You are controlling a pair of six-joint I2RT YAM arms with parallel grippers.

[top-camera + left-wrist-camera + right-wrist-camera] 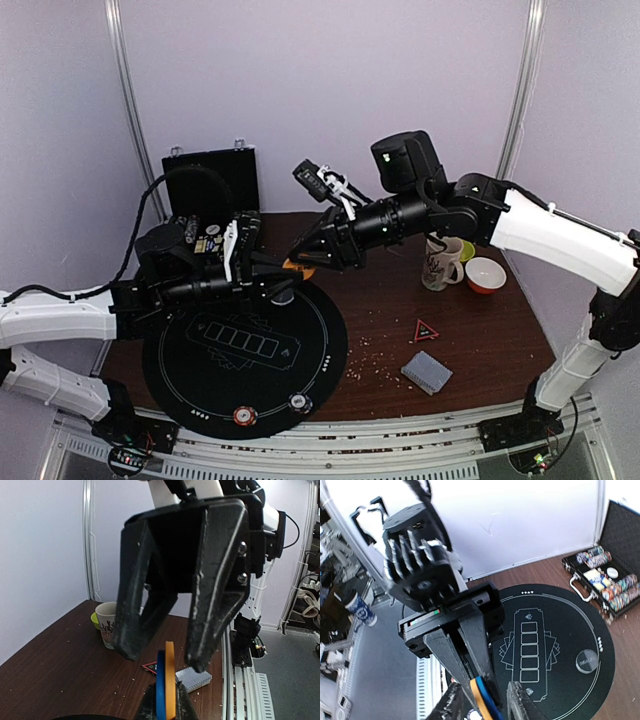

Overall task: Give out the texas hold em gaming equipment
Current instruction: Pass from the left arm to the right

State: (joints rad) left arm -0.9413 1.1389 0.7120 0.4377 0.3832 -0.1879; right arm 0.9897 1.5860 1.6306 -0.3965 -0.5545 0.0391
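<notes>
A: Left gripper (479,682)?
B: Clamped on the orange-and-blue disc pair (165,682), which sits edge-on between its fingertips.
A: Right gripper (165,656)?
B: Facing the left one, fingers apart, straddling the pair's far edge. Cannot tell whether they touch it.
A: Other pieces?
B: The card deck (427,372) is on the table, well off to the right of both grippers. The red-white disc (244,415) is on the black mat (180,380), toward the bases from the left gripper.
</notes>
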